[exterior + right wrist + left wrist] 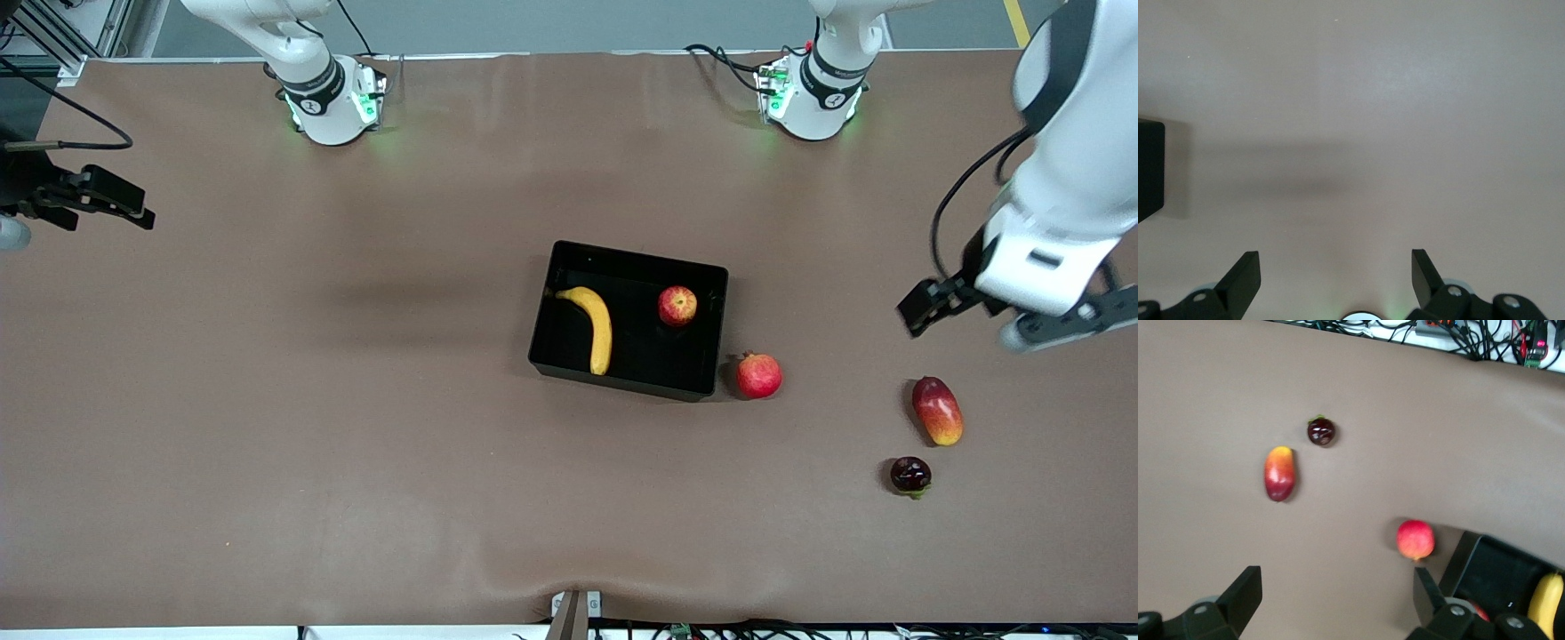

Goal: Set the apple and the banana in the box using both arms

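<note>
Fruit for this task lies where it belongs: the banana (594, 325) rests flat on the floor of the box (710, 277), toward the right arm's end, and the apple (677, 305) sits apart from it toward the left arm's end, close to the wall but probably not touching. Both look settled, so the job seems done and the remaining risks come from whatever moves next.

Just outside the box, near the corner closest to the camera, stands a pomegranate (758, 375). A mango (937, 410) and a dark fruit (910, 475) lie well apart from it, toward the left arm's end of the table.

The left gripper (996, 320) hangs over bare table near the mango, fingers spread wide and empty. Dropping or sweeping low from there, it could knock the mango or roll the pomegranate against the box. A mistaken grab is also possible, since the pomegranate is red and round like the apple.

The right gripper (98, 200) waits over the table's edge at its own end, fingers likewise spread and empty, well clear of everything. Any nudge to the box could set the apple rolling.
</note>
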You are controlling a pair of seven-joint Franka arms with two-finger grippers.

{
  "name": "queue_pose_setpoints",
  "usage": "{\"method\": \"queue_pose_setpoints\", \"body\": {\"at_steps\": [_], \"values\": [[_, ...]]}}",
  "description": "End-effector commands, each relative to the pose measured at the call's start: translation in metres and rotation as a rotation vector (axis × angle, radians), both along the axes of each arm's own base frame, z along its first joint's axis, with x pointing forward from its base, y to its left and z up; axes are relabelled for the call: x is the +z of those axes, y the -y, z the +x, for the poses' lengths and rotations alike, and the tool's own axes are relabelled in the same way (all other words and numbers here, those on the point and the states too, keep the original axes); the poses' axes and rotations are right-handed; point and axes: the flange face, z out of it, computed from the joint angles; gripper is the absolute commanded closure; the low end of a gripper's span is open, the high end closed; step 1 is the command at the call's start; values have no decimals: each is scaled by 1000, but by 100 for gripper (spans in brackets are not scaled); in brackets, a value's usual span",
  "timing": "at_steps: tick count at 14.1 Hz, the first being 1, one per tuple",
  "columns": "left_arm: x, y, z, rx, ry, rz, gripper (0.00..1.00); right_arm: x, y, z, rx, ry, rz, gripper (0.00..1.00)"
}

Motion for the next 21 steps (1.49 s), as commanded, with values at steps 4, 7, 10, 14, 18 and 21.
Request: {"method": "queue_pose_setpoints", "body": {"at_steps": [4,7,10,14,18,21], "values": [[33,-54,-55,-100,-83,-63,0,7,4,-9,-19,-15,11,0],[40,-55,-77,-109,-117,-57,0,7,2,-7,-15,-7,7,0],[48,-51,-93,-113,-130,-87,0,5,2,-9,-11,-22,5,0],[51,-44,-106,-128,-131,-94,0,0,5,-9,-16,-38,-4,0],[51,-48,-102,-115,-144,-97,0,-6,8,-9,-23,-50,-4,0],[45,-47,-87,-119,-152,-93,0,-6,8,-8,-23,-43,-4,0]]}}
